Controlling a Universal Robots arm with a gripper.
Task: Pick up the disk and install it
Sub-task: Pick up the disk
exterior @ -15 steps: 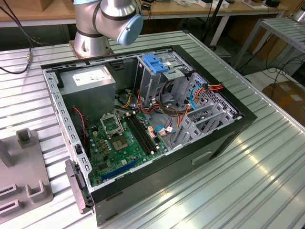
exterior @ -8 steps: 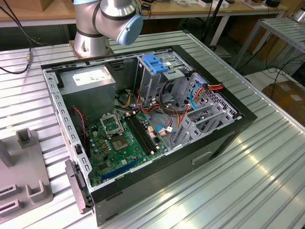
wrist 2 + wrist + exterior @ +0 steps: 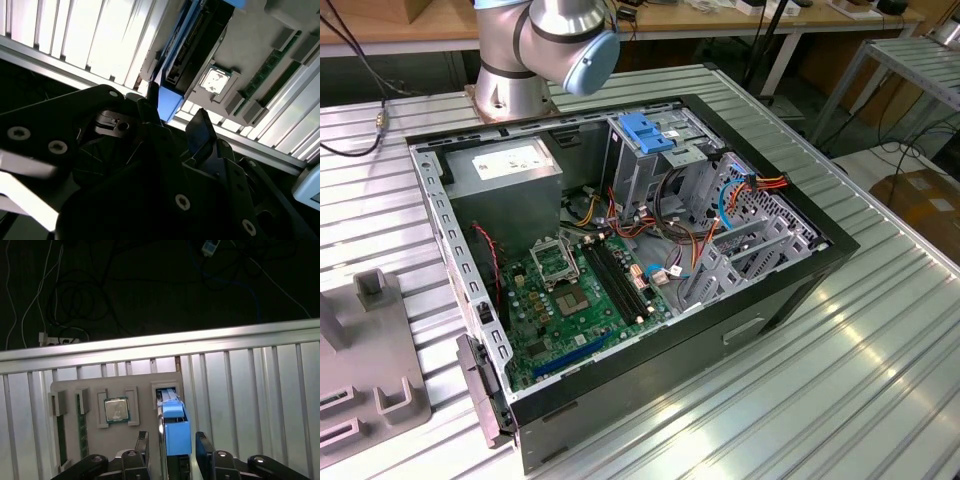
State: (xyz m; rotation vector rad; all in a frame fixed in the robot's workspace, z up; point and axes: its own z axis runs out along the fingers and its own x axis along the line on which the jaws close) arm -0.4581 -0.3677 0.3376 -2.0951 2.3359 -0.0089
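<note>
The disk (image 3: 176,432) stands on edge in a slot of a grey holder tray (image 3: 145,425), its blue side rail facing the camera in the first wrist view. In the second wrist view the disk (image 3: 175,65) shows as a dark slab with a blue rail. My gripper (image 3: 172,447) is open, with one black finger on each side of the disk and a small gap on both sides. In the second wrist view my gripper (image 3: 172,112) sits right at the blue rail's end. I cannot tell whether a finger touches it.
The open computer case (image 3: 800,270) lies on the slatted metal table, with the drive cage and its blue latch (image 3: 645,130), the power supply (image 3: 505,165) and the motherboard (image 3: 580,290) inside. The holder tray also carries a processor chip (image 3: 116,410) and a memory stick (image 3: 60,435). Cables hang past the table edge (image 3: 150,347).
</note>
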